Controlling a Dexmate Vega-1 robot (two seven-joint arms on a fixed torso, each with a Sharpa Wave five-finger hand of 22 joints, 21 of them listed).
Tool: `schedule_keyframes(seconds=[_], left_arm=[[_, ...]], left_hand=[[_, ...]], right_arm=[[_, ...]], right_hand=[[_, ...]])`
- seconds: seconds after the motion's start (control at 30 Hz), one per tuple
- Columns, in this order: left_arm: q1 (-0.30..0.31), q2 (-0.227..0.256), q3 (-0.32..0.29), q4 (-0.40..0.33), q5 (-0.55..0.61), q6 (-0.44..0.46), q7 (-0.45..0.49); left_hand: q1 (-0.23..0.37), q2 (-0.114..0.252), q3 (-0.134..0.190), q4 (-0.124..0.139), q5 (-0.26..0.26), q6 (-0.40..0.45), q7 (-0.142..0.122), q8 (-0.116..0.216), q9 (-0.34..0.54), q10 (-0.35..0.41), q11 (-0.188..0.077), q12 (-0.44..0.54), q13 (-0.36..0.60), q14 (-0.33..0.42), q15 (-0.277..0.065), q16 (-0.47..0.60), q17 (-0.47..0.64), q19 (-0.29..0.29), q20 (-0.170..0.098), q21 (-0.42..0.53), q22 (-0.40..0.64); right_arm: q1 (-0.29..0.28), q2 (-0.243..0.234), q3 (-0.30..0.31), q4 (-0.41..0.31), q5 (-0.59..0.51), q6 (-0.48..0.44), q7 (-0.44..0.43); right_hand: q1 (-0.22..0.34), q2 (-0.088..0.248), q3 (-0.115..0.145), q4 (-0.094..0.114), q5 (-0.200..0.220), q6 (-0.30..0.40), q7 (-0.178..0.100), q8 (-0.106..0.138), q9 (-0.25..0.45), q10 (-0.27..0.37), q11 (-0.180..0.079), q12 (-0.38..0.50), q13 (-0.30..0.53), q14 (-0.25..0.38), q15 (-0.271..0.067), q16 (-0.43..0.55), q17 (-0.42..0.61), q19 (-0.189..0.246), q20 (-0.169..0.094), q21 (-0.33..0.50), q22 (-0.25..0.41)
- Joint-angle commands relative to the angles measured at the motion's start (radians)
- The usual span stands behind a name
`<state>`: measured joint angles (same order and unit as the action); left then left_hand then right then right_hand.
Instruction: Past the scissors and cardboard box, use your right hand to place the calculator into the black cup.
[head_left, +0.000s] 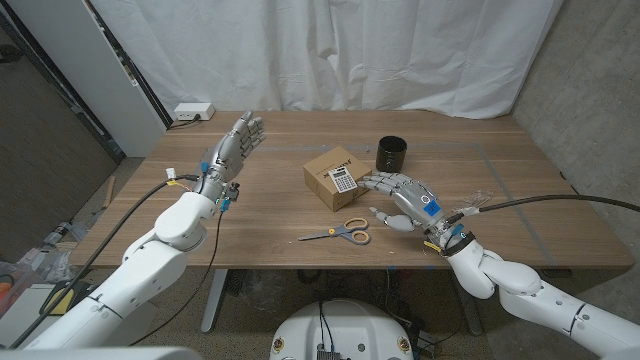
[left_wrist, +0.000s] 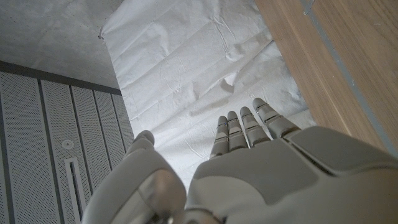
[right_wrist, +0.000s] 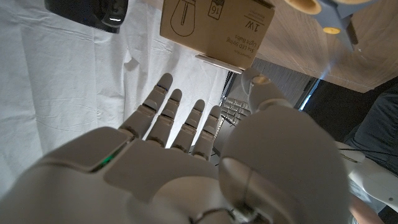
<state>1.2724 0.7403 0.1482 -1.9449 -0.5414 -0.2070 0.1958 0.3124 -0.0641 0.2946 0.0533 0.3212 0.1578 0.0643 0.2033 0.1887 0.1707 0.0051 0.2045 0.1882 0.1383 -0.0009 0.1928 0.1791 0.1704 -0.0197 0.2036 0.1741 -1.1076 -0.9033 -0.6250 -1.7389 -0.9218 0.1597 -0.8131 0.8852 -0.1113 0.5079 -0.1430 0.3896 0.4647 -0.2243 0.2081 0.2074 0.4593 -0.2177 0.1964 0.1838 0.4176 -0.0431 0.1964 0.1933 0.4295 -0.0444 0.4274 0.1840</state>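
Observation:
The small grey calculator (head_left: 343, 181) lies on top of the cardboard box (head_left: 328, 170) at mid-table. Just right of it my right hand (head_left: 405, 196) is open, fingers stretched toward the calculator and fingertips close to its edge, thumb lower. The black cup (head_left: 391, 153) stands upright behind the hand, right of the box. Orange-handled scissors (head_left: 341, 233) lie in front of the box. In the right wrist view the calculator (right_wrist: 235, 111) shows past my right hand (right_wrist: 186, 162), with the box (right_wrist: 217, 28), cup (right_wrist: 87, 9) and scissors (right_wrist: 329, 12) beyond. My left hand (head_left: 235, 147) is raised and open.
A white power strip (head_left: 193, 112) sits at the table's far left corner. Cables trail from both wrists. A white curtain hangs behind the table (head_left: 500, 170). In the left wrist view my left hand (left_wrist: 249, 168) faces the curtain beside the table (left_wrist: 336, 56).

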Motion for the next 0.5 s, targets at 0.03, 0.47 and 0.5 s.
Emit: schedule_keyframes(seconds=[0.03,0.47,0.5], left_arm=[[0.017,0.004,-0.019,-0.016,0.004,0.014,0.016],[0.012,0.004,-0.029,-0.021,0.004,0.026,0.019],[0.012,0.004,-0.029,-0.022,0.004,0.025,0.018]], left_hand=[[0.010,0.004,-0.004,0.001,-0.003,0.009,0.001,-0.003,0.001,0.003,0.001,-0.003,0.003,0.009,-0.001,-0.003,0.005,0.003,0.006,-0.003,0.005],[0.011,0.005,-0.006,0.001,-0.003,0.008,0.000,-0.003,0.001,0.004,0.002,-0.003,0.003,0.008,0.000,-0.004,0.005,0.002,0.006,-0.003,0.005],[0.011,0.005,-0.006,0.001,-0.003,0.008,0.001,-0.003,0.001,0.004,0.002,-0.003,0.003,0.008,-0.001,-0.004,0.005,0.002,0.006,-0.003,0.005]], right_arm=[[0.062,0.029,-0.042,0.058,0.004,0.026,-0.002],[0.114,0.052,-0.074,0.109,0.003,0.041,-0.010],[0.118,0.055,-0.077,0.112,0.003,0.041,-0.011]], right_hand=[[0.008,0.013,0.000,0.005,0.008,0.015,0.003,0.011,0.001,0.014,0.001,0.006,0.005,0.014,-0.134,0.008,0.004,0.012,-0.120,0.002,0.003],[0.013,0.022,-0.001,0.008,0.009,0.027,0.003,0.016,0.002,0.025,0.001,0.010,0.005,0.021,-0.134,0.010,0.005,0.018,-0.120,0.002,0.004],[0.013,0.023,-0.001,0.008,0.009,0.027,0.003,0.016,0.002,0.026,0.001,0.010,0.005,0.022,-0.134,0.010,0.005,0.019,-0.119,0.002,0.004]])
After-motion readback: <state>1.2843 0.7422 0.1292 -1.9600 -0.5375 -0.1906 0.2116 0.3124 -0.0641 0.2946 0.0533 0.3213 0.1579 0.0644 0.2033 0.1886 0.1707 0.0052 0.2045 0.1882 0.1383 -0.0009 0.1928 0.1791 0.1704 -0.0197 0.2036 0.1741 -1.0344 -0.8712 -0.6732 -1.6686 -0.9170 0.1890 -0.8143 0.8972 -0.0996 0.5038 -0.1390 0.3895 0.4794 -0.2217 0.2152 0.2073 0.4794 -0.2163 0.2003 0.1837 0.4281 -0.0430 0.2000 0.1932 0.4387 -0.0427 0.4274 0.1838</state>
